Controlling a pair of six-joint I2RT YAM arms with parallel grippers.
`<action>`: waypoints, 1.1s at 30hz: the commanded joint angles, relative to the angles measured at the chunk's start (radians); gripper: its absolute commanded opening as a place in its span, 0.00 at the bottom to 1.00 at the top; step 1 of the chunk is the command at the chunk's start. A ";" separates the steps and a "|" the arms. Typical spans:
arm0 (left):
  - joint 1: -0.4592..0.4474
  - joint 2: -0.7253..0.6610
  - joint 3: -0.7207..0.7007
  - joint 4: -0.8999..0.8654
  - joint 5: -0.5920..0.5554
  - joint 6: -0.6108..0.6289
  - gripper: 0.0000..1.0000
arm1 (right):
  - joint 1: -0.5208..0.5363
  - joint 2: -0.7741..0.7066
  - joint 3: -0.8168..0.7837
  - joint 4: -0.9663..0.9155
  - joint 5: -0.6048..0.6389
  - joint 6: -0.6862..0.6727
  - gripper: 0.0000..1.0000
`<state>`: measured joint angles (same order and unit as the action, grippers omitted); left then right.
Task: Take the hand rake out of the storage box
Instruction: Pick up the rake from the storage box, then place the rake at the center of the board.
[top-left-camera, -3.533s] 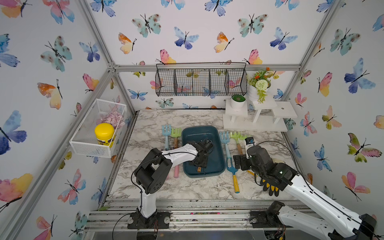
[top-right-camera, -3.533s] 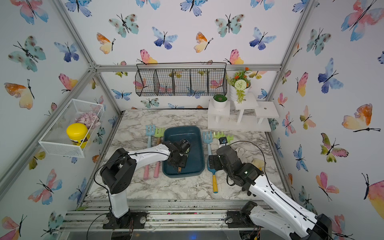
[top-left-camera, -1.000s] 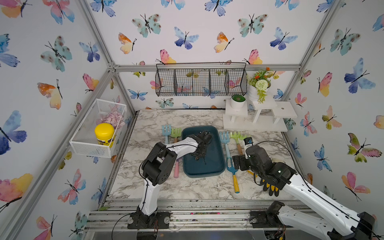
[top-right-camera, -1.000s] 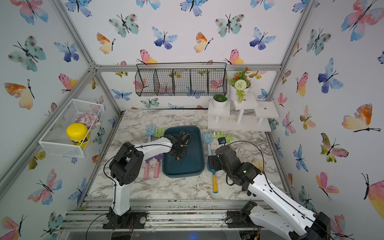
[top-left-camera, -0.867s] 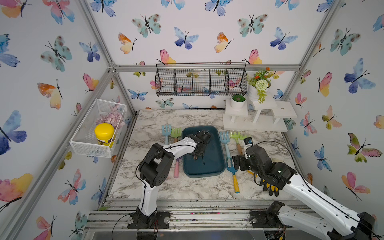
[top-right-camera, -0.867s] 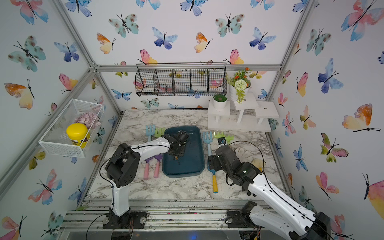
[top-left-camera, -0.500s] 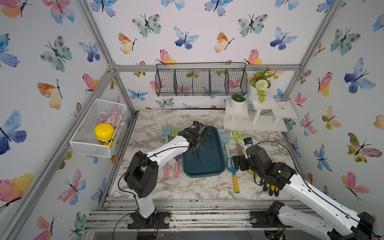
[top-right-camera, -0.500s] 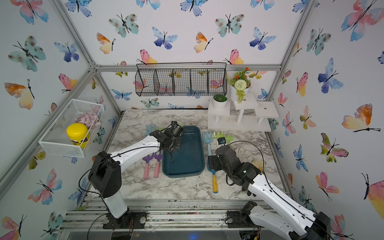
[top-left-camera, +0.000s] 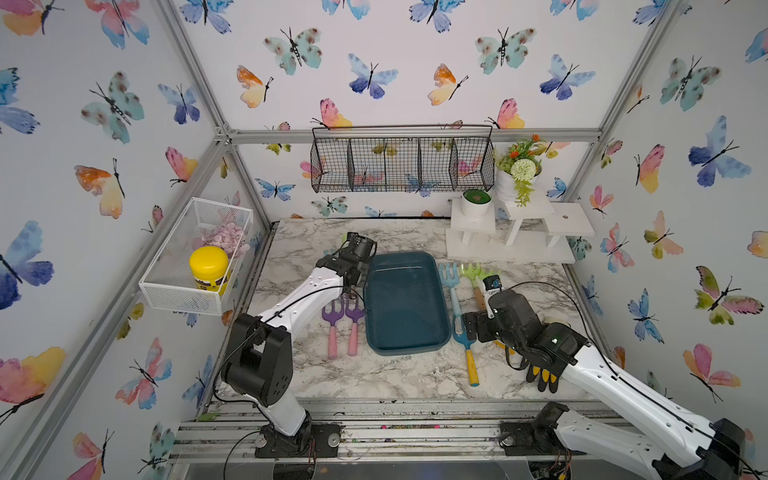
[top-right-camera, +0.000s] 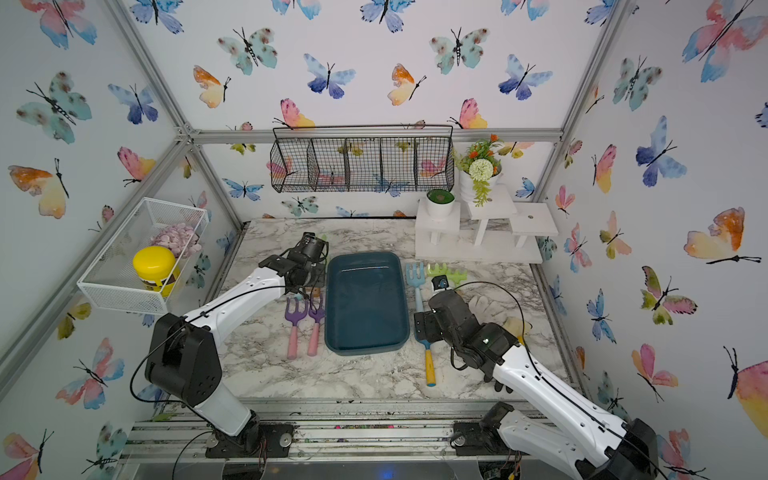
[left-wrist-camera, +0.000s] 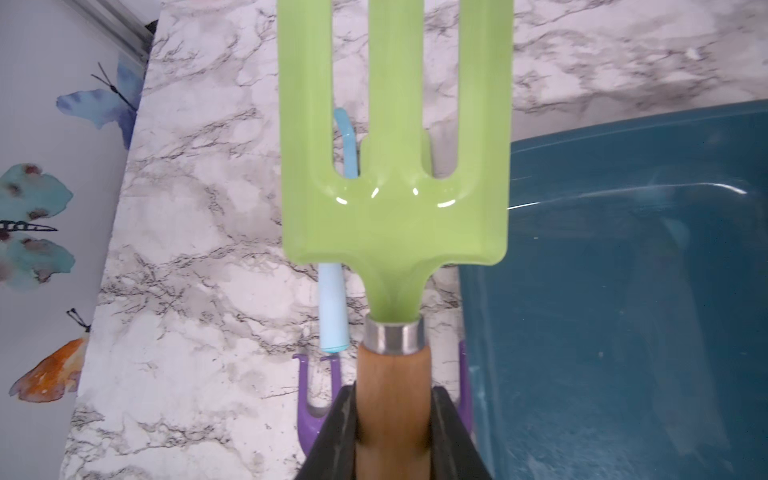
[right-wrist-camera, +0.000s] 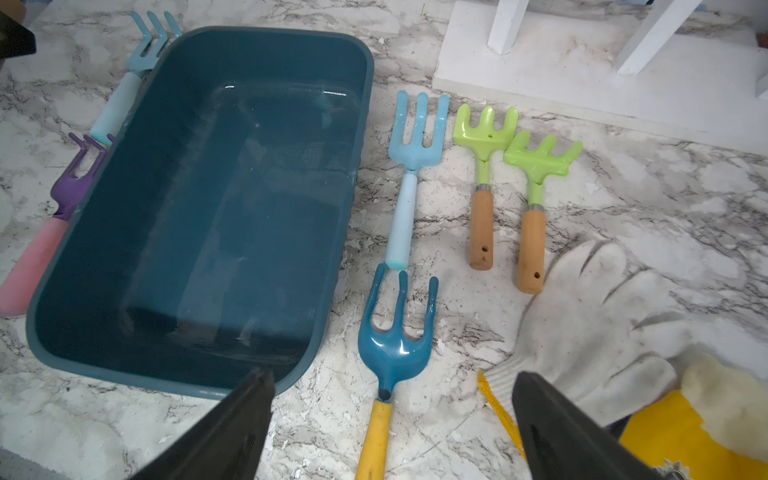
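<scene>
The hand rake (left-wrist-camera: 395, 216) has a light green pronged head and a wooden handle. My left gripper (left-wrist-camera: 392, 415) is shut on that handle just behind the metal collar. It holds the rake over the marble, just outside the far left corner of the storage box (left-wrist-camera: 623, 291). In both top views the teal storage box (top-left-camera: 405, 303) (top-right-camera: 365, 307) lies empty mid-table, with the left gripper (top-left-camera: 353, 249) at its far left corner. My right gripper (right-wrist-camera: 392, 386) stands open and empty, well above the table to the right of the box (right-wrist-camera: 187, 208).
Two purple forks with pink handles (top-left-camera: 343, 324) and a light blue rake (right-wrist-camera: 120, 95) lie left of the box. Right of it lie a light blue fork (right-wrist-camera: 409, 174), a dark blue fork (right-wrist-camera: 390, 353), two green rakes (right-wrist-camera: 484, 174) and a white glove (right-wrist-camera: 594, 316). A white stand (top-left-camera: 511, 237) stands back right.
My left gripper has carried the rake from inside the box up and toward the far left, past the box's rim. The right arm has not moved.
</scene>
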<state>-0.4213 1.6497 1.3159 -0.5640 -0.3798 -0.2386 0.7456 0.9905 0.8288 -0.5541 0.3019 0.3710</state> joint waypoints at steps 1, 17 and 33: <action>0.081 -0.031 -0.016 0.038 0.020 0.055 0.12 | 0.000 0.023 -0.014 0.018 -0.058 -0.020 0.96; 0.331 0.103 -0.037 0.136 0.105 0.100 0.00 | 0.060 0.021 -0.019 0.025 -0.107 -0.037 0.96; 0.388 0.219 -0.026 0.201 0.122 0.137 0.00 | 0.129 0.023 -0.016 0.022 -0.099 -0.037 0.96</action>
<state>-0.0418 1.8442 1.2797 -0.3935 -0.2871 -0.1181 0.8635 1.0164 0.8192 -0.5377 0.2092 0.3454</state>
